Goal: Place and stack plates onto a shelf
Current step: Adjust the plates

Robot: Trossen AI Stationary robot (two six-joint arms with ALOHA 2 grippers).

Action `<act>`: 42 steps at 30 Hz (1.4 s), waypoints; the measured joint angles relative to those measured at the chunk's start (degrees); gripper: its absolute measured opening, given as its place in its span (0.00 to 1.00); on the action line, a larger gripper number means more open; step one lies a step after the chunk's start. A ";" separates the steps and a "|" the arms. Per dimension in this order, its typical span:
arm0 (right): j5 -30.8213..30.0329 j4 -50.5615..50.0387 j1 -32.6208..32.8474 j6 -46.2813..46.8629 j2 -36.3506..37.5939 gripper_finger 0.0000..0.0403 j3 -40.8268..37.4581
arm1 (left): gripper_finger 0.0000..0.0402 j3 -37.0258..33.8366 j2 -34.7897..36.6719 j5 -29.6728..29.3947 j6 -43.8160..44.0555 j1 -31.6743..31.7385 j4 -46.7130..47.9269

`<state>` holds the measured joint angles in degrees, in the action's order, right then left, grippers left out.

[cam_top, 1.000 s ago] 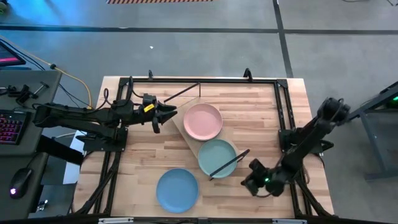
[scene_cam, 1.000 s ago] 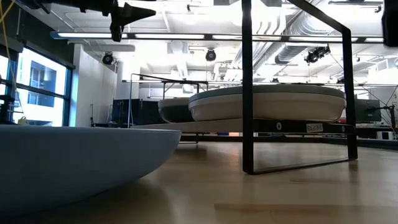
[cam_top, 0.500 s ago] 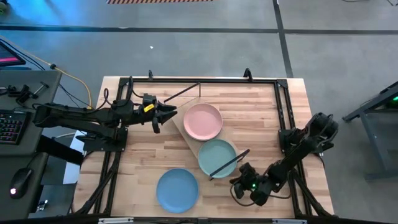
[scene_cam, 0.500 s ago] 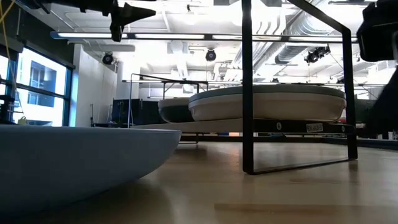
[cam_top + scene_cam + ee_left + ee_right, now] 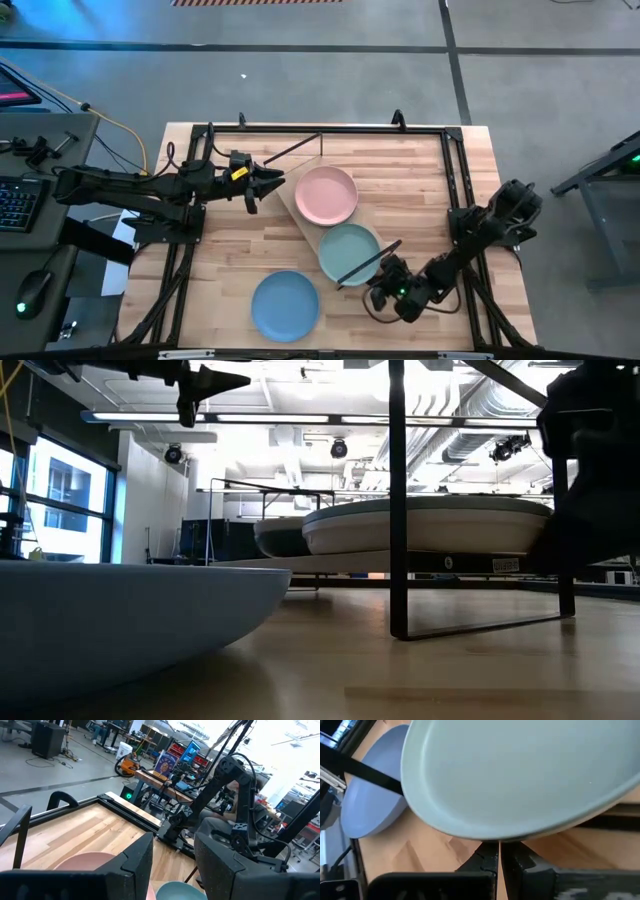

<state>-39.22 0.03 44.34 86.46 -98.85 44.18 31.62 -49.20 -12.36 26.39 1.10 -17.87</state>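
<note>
The shelf [image 5: 300, 212] is a light wood board with dark end rods, lying slantwise on the table's middle. A pink plate [image 5: 326, 195] and a pale green plate [image 5: 349, 253] rest on it side by side. A light blue plate [image 5: 285, 305] lies on the tabletop near the front edge. My right gripper [image 5: 373, 296] is shut and low, at the green plate's near right rim [image 5: 485, 832], by the shelf's near rod [image 5: 368, 263]. My left gripper [image 5: 268, 186] is open and empty, high up beside the shelf's far left end. My right gripper [image 5: 499, 854] points its shut fingertips at the underside of the green plate's rim, slanting from the table's near right. I cannot tell whether the tips touch the plate or the shelf.
A dark metal frame [image 5: 330, 130] runs around the tabletop's edges. The shelf's dark rod [image 5: 398, 500] stands upright in the low view, with the plates [image 5: 430, 525] behind it. The light blue plate [image 5: 370, 800] lies just beyond the green one in the right wrist view.
My right gripper has gone from the table's near right toward the left, up to the green plate's near rim and the shelf's near rod. The plates and the shelf have stayed where they were.
</note>
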 joint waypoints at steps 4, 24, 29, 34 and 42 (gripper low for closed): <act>0.02 -0.18 -1.21 -2.13 0.00 0.00 -0.04 | 0.33 0.00 0.01 0.00 0.00 0.00 0.00; 1.03 -0.27 -4.24 -5.53 0.21 0.00 -0.09 | 0.33 0.00 -0.01 0.00 -0.04 0.00 0.02; 6.90 -0.59 -2.60 -8.10 1.92 0.00 -0.09 | 0.33 0.00 -0.01 -0.01 -0.43 0.00 0.02; 3.66 -2.99 -1.59 -8.96 5.00 0.00 -0.07 | 0.33 0.00 -0.01 -0.02 -1.55 0.00 0.02; 2.65 -8.54 -3.48 -8.98 6.47 0.00 -0.08 | 0.33 0.00 -0.01 -0.04 -1.57 0.00 0.02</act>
<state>-36.56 -8.50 40.86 77.47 -92.38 44.10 31.62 -49.21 -12.40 24.82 1.10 -17.85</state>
